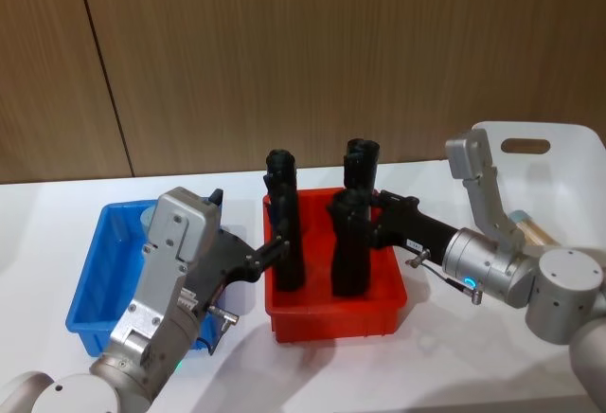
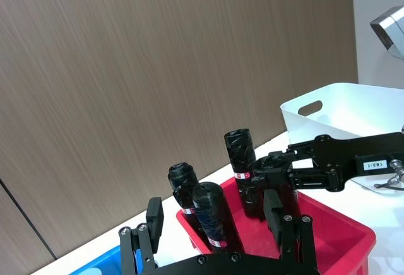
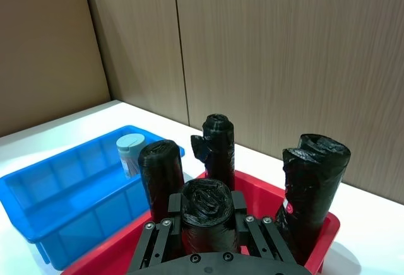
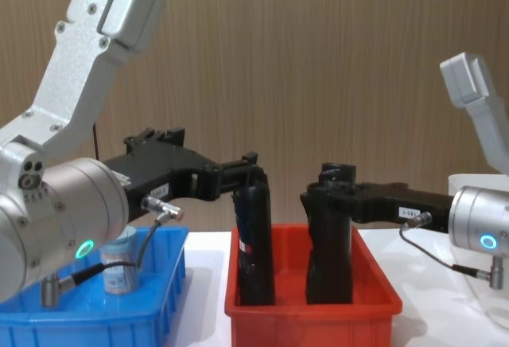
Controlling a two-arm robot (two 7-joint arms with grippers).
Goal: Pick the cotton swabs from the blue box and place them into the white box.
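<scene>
Swabs are not what either gripper is on. The right gripper (image 3: 205, 205) is closing its fingers around a black cylinder (image 3: 205, 215) in the red bin (image 1: 331, 323), not yet clamped on it as far as the right wrist view shows. The left gripper (image 2: 214, 215) faces it from the other side of the bin, fingers (image 2: 154, 215) spread wide, with a second cylinder (image 2: 211, 218) standing between them untouched.

Behind the left gripper, back along its arm, sits the blue box (image 1: 95, 280). One swab jar (image 3: 130, 152) stands upright at its far end, with nothing gripping it. Behind the right gripper, beyond its wrist, is the white box (image 1: 568, 148), and what looks like another jar (image 1: 525, 226) lies inside.

Judged against the task, the pick of the standing jar is not yet begun. The next move calls for the left gripper to back out from the cylinders, swing over the blue box and come down on the jar's lid with fingers apart. The right gripper would first have to open again.

Two more cylinders (image 1: 355, 162) stand beyond both grippers at the bin's far side. All four rise tall above the bin and could tip if an arm sweeps sideways.
</scene>
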